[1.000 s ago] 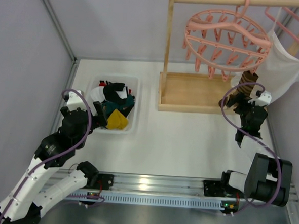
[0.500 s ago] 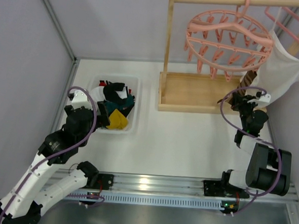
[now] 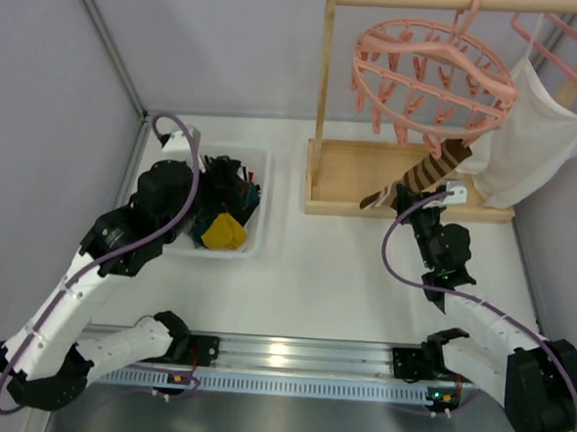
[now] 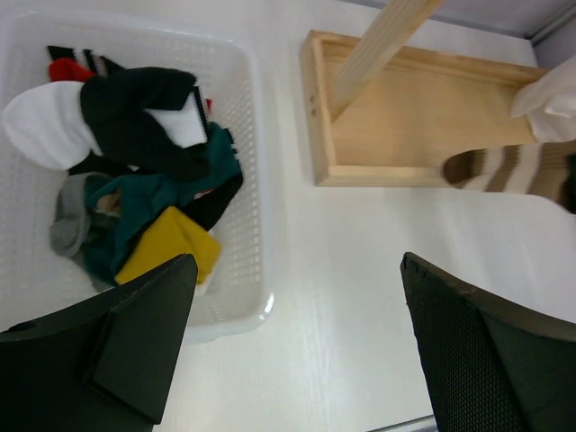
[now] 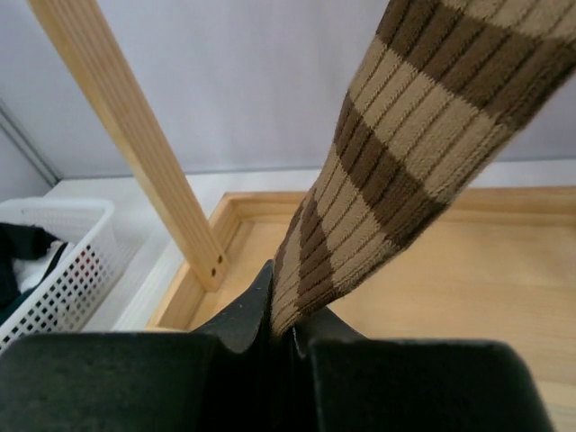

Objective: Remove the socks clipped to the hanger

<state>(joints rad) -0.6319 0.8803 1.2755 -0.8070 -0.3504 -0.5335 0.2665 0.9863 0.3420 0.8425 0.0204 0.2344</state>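
One ring hanger [image 3: 434, 73], hung on the rail [image 3: 449, 1]. One brown striped sock [image 3: 438, 166], stretched slantwise from its pegs, lower part pinched in the right gripper [image 5: 283, 328]. One basket [image 4: 256, 180] holding at least five socks [image 4: 153, 180]; above it the left gripper [image 4: 295, 270], fingers spread. Since a second ago: sock drawn leftward, hanger tilted.

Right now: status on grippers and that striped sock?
Left gripper open, above the basket. Right gripper shut on striped sock, pulled taut, top end up at the ring hanger. White garment hangs close beside it.
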